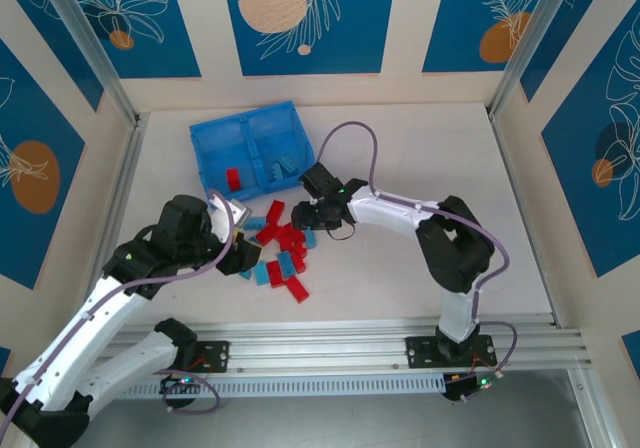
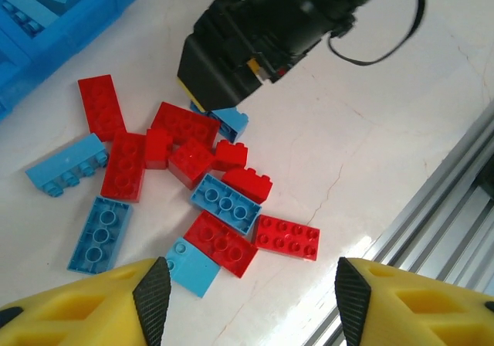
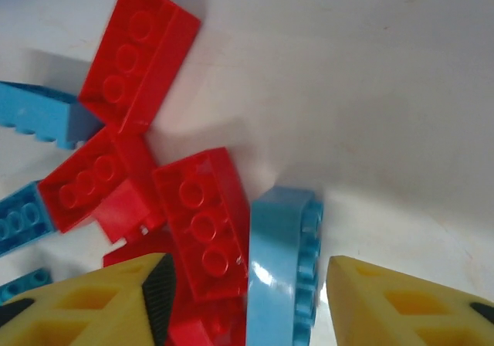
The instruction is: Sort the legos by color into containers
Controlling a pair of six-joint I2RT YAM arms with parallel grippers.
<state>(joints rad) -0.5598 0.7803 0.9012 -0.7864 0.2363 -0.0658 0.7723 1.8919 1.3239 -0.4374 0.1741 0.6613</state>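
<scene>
1. Sorting stage, top view: the legos (image 1: pixel 285 248), red and light blue, lie in a loose heap at mid-bench. The blue bin (image 1: pixel 225 148) sits near the heap, at its 11 o'clock. A binned red brick (image 1: pixel 233 178) lies in the left compartment and several binned blue bricks (image 1: pixel 280 163) in the right one. Most of the task appears undone.
2. Right gripper (image 3: pixel 247 300): jaws apart and empty, lowered at the heap's 1 o'clock edge. They straddle a light blue brick (image 3: pixel 282 269) tipped on its side, which touches a red neighbour (image 3: pixel 204 222).
3. Left gripper (image 2: pixel 251 303): jaws apart and empty, hanging over the heap's 9 o'clock side.
4. Handling (judgement): the bricks look light, rigid and smooth. They should lift easily but may skid or twist out of a shallow pinch. The flat long side walls offer a better hold than the studded top.
5. Obstructions: many bricks touch or overlap, so closing on one is likely to catch or nudge its neighbour. Both wrists crowd the same heap. The right arm's purple cable (image 1: pixel 365 138) loops at the heap's 1 o'clock, beside the bin.
</scene>
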